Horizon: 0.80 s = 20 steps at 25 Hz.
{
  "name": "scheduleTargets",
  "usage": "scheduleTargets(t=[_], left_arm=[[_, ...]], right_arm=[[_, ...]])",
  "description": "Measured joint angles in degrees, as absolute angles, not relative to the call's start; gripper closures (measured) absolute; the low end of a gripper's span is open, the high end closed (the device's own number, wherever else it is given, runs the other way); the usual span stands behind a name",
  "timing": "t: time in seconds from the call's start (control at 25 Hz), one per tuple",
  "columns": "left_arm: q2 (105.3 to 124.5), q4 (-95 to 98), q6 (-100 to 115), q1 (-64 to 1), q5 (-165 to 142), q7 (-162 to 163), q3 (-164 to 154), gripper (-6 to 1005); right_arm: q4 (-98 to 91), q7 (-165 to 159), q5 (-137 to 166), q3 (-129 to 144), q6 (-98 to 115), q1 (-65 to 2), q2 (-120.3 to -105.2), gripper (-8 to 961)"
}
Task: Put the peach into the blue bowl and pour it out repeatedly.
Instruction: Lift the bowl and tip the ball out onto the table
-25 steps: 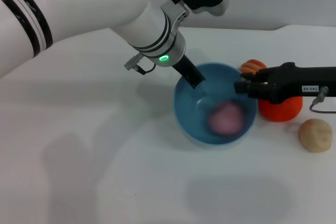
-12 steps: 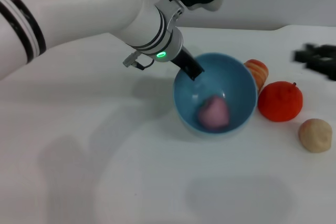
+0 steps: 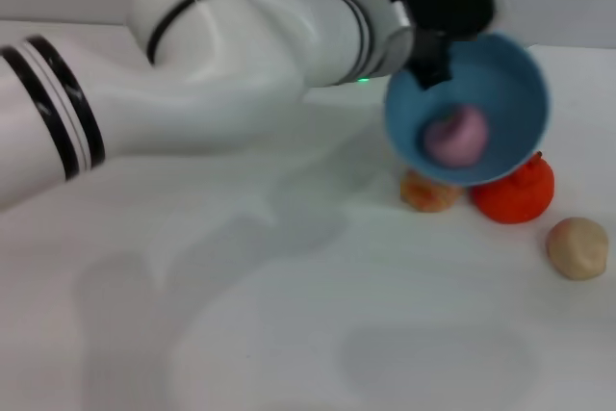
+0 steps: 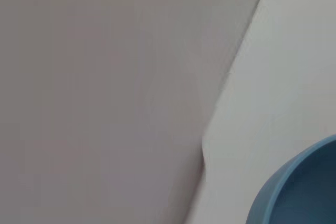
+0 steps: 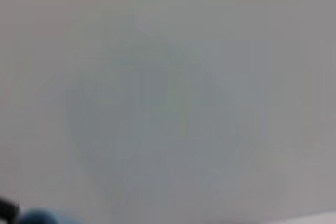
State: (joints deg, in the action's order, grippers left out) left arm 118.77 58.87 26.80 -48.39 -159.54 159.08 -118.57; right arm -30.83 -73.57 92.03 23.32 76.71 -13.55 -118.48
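Observation:
My left gripper is shut on the rim of the blue bowl and holds it lifted off the table, tilted with its opening toward me. The pink-mauve peach lies inside the bowl, low against its wall. The bowl's rim also shows in the left wrist view. My right gripper is out of view in the head view, and its wrist view shows mostly blank grey.
On the white table under and beside the raised bowl sit a striped orange fruit, a bright orange-red round fruit and a beige lumpy ball at the right. My left arm spans the upper left.
My left gripper has lifted the bowl off the table, up and to the right, tilting it with the peach inside. The right gripper has withdrawn out of the head view.

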Motion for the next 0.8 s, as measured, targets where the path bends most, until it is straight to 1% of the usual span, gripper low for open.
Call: scheduleTargets(t=[0.28, 0.48, 0.72, 0.8], left_arm=[[118.83, 59.13, 8.66, -44.88, -165.27, 154.89, -123.86, 999], [118.95, 58.65, -3.55, -38.91, -165.38, 140.87, -127.66, 999], [118.96, 58.29, -8.67, -34.44, -165.37, 129.81, -130.59, 999], [118.97, 58.19, -8.93, -34.22, -165.38, 129.58, -130.82, 999]], right_arm=[[-24.00, -67.10, 91.97, 21.03, 76.59, -13.16, -118.53, 294], [-22.96, -66.79, 91.94, 20.95, 76.58, -13.70, -118.48, 294], [-22.92, -66.77, 91.93, 21.22, 76.58, -14.76, -118.48, 294], [-22.88, -66.76, 91.93, 21.35, 76.58, -15.19, -118.48, 294]])
